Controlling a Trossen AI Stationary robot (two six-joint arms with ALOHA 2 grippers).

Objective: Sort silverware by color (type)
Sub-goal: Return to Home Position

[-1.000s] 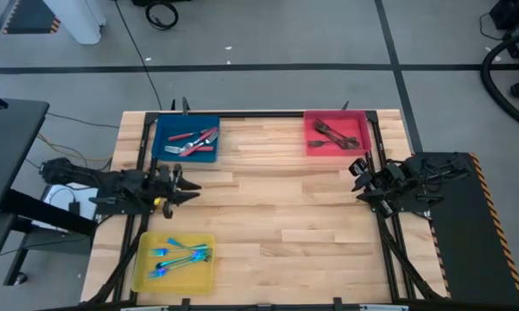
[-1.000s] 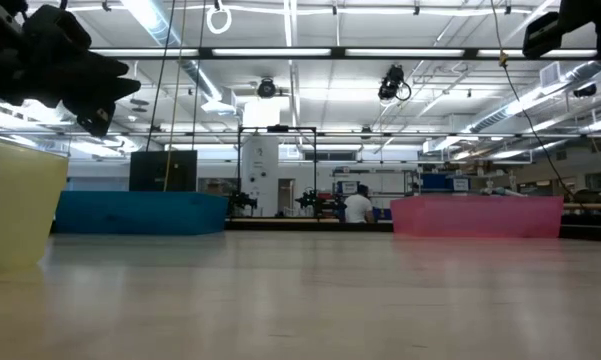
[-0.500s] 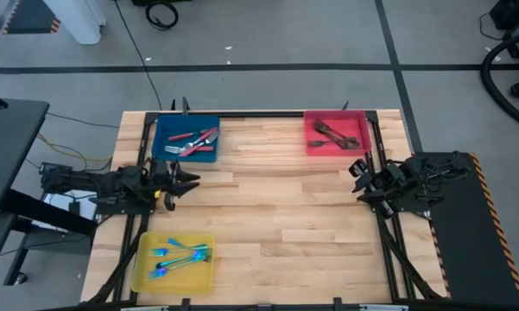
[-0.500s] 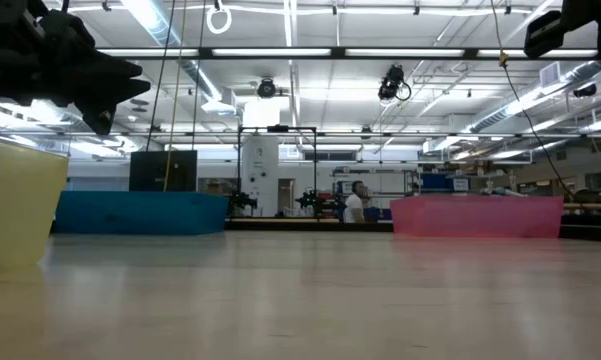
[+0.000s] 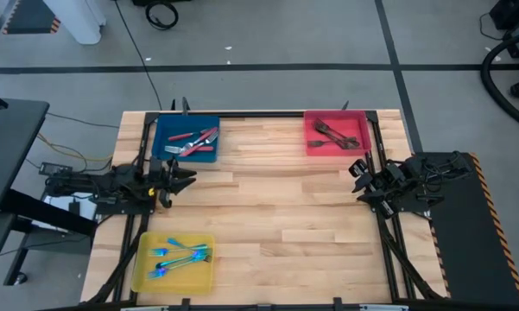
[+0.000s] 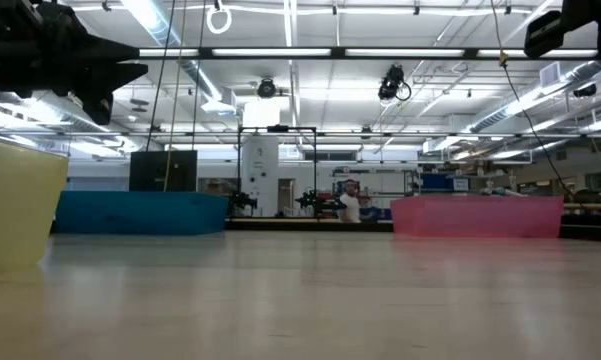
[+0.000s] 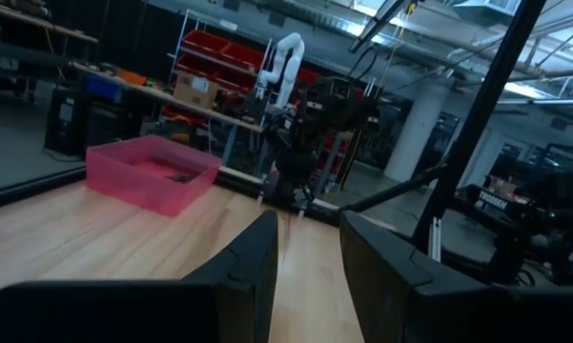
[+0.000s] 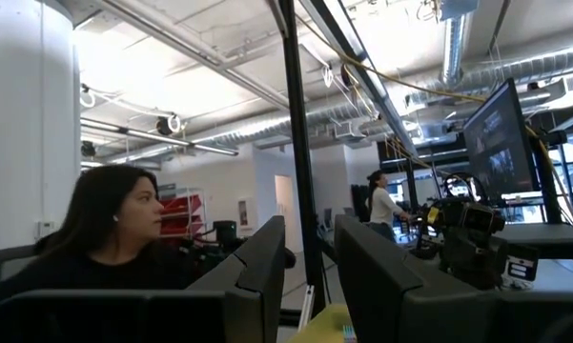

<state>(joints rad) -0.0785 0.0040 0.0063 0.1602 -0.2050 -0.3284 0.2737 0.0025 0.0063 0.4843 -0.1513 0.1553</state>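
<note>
All the silverware sits in trays on the counter point(image 5: 276, 207). The red-handled pieces point(image 5: 194, 141) lie in the blue tray point(image 5: 164, 125) itself. The dark grey metal pieces point(image 5: 332, 134) lie in the red tray point(image 5: 313, 147), which stands well apart from the blue tray along the same far edge. The shiny blue-cyan pieces point(image 5: 180, 256) lie in the yellow tray point(image 5: 147, 276), well apart from the blue tray toward the near edge. The left tool point(image 5: 183, 179) hovers just off the blue tray's near edge, between it and the yellow tray, with its fingers point(image 7: 257, 272) spread and holding nothing. The right tool point(image 5: 361, 179) hangs far from the blue tray, past the red tray by the counter's right side, with its fingers point(image 8: 267, 257) parted and bare.
</note>
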